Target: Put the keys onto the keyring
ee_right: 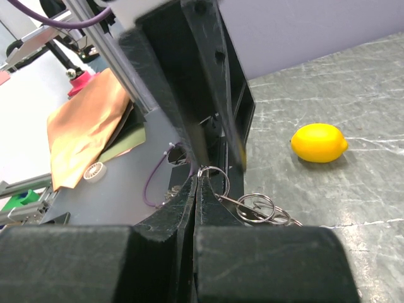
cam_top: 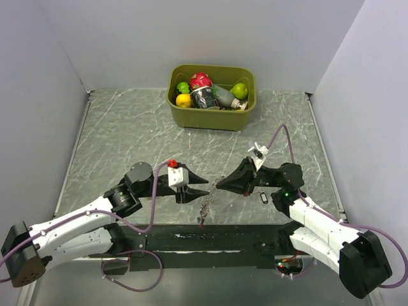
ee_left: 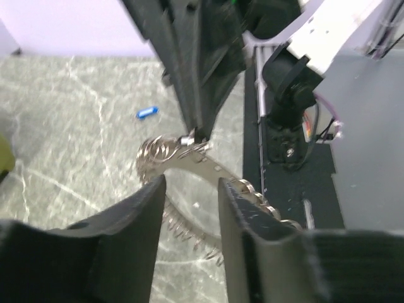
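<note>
The keyring [ee_left: 211, 167] is a flat grey ring with small wire loops along its rim. In the top view it [cam_top: 207, 203] hangs between the two grippers. My right gripper [ee_right: 201, 173] [cam_top: 220, 183] is shut on one small loop at the keyring's rim [ee_right: 255, 208] and holds it up. My left gripper [ee_left: 189, 192] [cam_top: 203, 185] is open, with both fingertips just short of the ring; I see no contact. A blue key [ee_left: 146, 112] lies on the table beyond. A small dark key [cam_top: 263, 199] lies by the right arm.
A yellow lemon [ee_right: 319, 142] lies on the marble table behind the left gripper. A green bin [cam_top: 245, 115] of fruit and a can stands at the back centre. A black mat [cam_top: 210, 239] runs along the near edge. Grey walls enclose three sides.
</note>
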Robot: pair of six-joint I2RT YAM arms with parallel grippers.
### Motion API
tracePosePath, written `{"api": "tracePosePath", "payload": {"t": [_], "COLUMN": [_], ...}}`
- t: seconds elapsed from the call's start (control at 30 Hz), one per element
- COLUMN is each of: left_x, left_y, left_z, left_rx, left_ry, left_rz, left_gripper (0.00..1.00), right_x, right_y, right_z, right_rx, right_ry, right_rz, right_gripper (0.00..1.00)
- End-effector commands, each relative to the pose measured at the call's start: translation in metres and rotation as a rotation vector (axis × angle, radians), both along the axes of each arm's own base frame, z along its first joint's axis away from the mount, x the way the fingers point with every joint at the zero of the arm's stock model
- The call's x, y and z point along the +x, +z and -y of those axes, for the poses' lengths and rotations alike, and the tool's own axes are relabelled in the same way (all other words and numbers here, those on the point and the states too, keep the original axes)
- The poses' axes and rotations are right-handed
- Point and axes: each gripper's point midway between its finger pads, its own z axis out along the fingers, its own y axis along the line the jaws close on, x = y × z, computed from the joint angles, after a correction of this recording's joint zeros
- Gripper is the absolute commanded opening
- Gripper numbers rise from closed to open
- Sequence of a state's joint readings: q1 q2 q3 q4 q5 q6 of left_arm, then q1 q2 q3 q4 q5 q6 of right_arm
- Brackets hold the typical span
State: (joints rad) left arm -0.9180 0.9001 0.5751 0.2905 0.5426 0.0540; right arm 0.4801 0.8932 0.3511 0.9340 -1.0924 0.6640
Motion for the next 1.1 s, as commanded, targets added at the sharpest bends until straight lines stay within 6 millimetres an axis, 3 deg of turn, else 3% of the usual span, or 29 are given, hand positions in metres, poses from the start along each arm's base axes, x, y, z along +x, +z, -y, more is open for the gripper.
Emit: {"api": "tracePosePath", "payload": {"t": [0.0, 0.1, 0.47, 0.7, 0.93, 1.07], "left_x": [-0.021, -0.024, -0.014, -0.009, -0.004, -0.002], "left_y": [0.027, 0.029, 0.023, 0.031, 0.033, 0.034], "left_z": [-0.004, -0.002, 0.019, 0.021, 0.024, 0.025], "left_rx": [-0.093, -0.101, -0.057, -0.089, -0.094, -0.094], "left_ry": [-0.093, -0.118, -0.149, -0.125, -0.105, -0.103], "left_rz": [0.072, 0.075, 0.017, 0.031, 0.031, 0.035], "left_gripper": [0.48, 0.51, 0.44, 0.42, 0.35, 0.2], "right_x": [-0.002, -0.002, -0.005, -0.006, -0.007, -0.007], "right_y": [0.016, 0.017, 0.017, 0.015, 0.014, 0.014], "right_z": [0.001, 0.001, 0.003, 0.004, 0.004, 0.004], "right_rx": [0.041, 0.042, 0.04, 0.027, 0.026, 0.026], "right_ry": [-0.008, -0.005, -0.003, -0.014, -0.005, -0.003], "right_rz": [0.075, 0.08, 0.088, 0.098, 0.099, 0.1], "right_gripper": [0.0, 0.0, 0.0, 0.0, 0.0, 0.0]}}
